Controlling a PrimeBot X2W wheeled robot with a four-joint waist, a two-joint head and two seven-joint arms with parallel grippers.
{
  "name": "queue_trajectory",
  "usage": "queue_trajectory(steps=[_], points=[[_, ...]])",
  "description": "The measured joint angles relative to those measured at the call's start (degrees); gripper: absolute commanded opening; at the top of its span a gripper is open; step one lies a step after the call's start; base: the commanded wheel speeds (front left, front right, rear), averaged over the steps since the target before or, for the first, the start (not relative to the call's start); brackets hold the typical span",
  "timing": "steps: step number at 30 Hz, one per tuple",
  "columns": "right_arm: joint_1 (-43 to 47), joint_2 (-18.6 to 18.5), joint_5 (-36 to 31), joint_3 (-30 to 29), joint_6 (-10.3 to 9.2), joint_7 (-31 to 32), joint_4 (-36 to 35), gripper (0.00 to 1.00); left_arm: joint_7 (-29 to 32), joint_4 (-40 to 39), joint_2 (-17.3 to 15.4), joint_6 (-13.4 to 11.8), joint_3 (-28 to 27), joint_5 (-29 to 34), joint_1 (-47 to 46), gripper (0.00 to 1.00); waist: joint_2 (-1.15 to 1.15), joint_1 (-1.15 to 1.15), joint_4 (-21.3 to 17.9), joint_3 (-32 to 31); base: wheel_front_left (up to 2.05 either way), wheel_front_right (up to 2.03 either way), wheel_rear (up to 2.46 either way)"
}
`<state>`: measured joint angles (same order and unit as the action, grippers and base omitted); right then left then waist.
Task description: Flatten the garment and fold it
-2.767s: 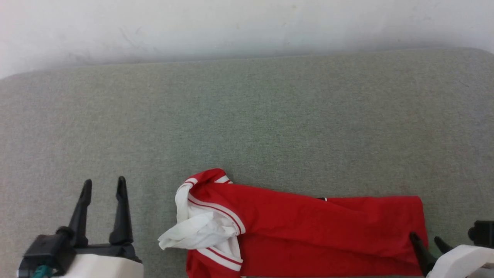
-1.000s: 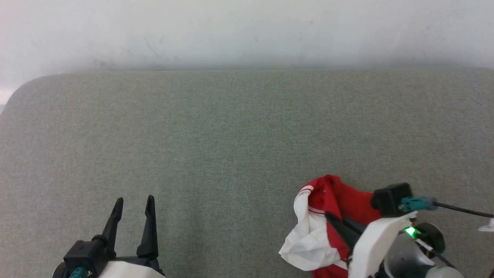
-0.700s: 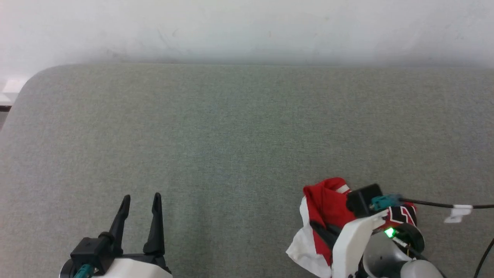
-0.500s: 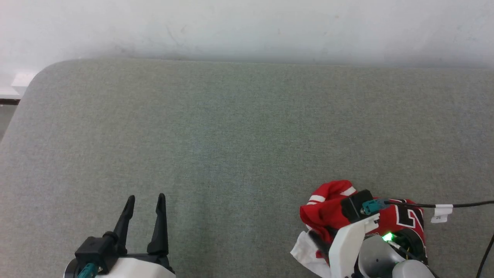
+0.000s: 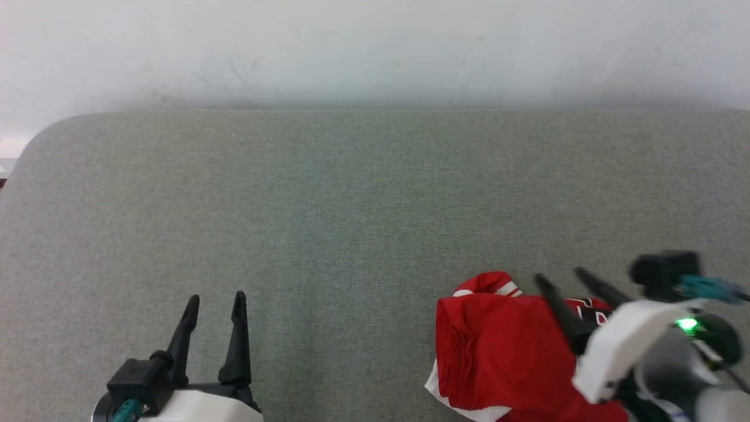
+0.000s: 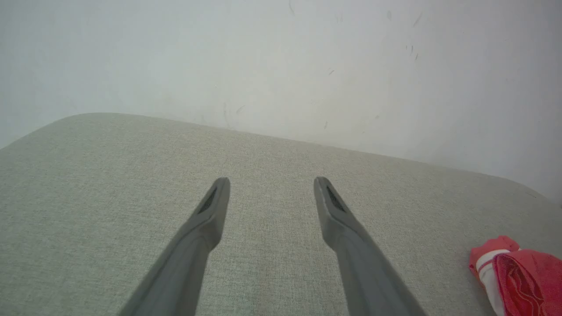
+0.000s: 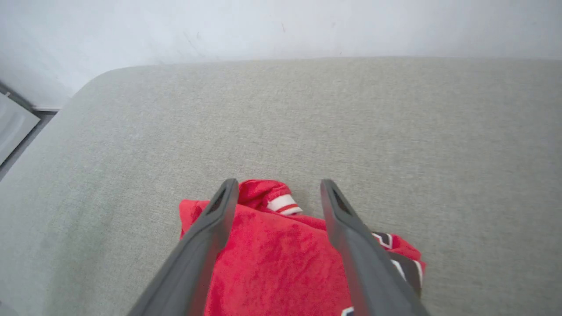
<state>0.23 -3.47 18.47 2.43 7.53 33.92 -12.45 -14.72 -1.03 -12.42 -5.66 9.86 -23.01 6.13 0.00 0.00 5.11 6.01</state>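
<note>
Your garment (image 5: 498,346) lies as a compact red bundle at the near right of the grey cloth-covered bench (image 5: 351,205), well away from the white wall (image 5: 375,47). I judge the folding to be close to finished. The top layer is plain red and fairly smooth, and the left side shows a clean doubled edge. The bundle is not fully tidy, though. A striped cuff or collar pokes out at its far edge, a strip of white cloth shows beneath its near left corner, and black-and-white lettering peeks out on the right under your right arm. The near edge runs off the bottom of the head view, so you cannot confirm the whole outline from here. Your right gripper (image 5: 558,274) sits over the far part of the bundle with its fingers spread and nothing pinched between them. They are clear of the cloth. Your left gripper (image 5: 216,296) is also spread and holds nothing, over bare bench well to the left of the garment. What seems left is, at most, tucking in the stray white edge and the cuff.
</note>
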Motion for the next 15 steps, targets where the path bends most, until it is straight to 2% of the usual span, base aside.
queue_trajectory(steps=[2,5,7,15], points=[[1.9,-0.5,-0.1,-2.9,0.01,-2.8,-3.0,1.0,0.0,-1.2,-0.2,0.0,-0.4,0.3,0.0,1.0,0.0,0.0,-0.6,0.2,0.0,0.0,0.0],[5.8,-2.6,-2.6,-6.7,0.0,-5.3,-3.7,1.0,0.0,-2.6,-0.7,0.0,-0.9,0.6,0.0,1.0,0.0,0.0,-1.1,1.1,0.0,0.0,0.0],[7.6,-2.4,-2.3,-8.6,0.0,-6.7,-2.3,1.0,0.0,-3.0,-0.9,0.0,-1.1,1.0,0.0,1.0,0.0,0.0,-1.5,1.8,0.0,0.0,0.0],[8.2,-1.5,-2.4,-7.4,0.0,-8.3,7.8,1.0,0.2,-3.3,-2.0,0.1,-0.9,1.2,-0.1,1.0,0.0,0.0,-1.9,3.0,0.0,0.0,0.0]])
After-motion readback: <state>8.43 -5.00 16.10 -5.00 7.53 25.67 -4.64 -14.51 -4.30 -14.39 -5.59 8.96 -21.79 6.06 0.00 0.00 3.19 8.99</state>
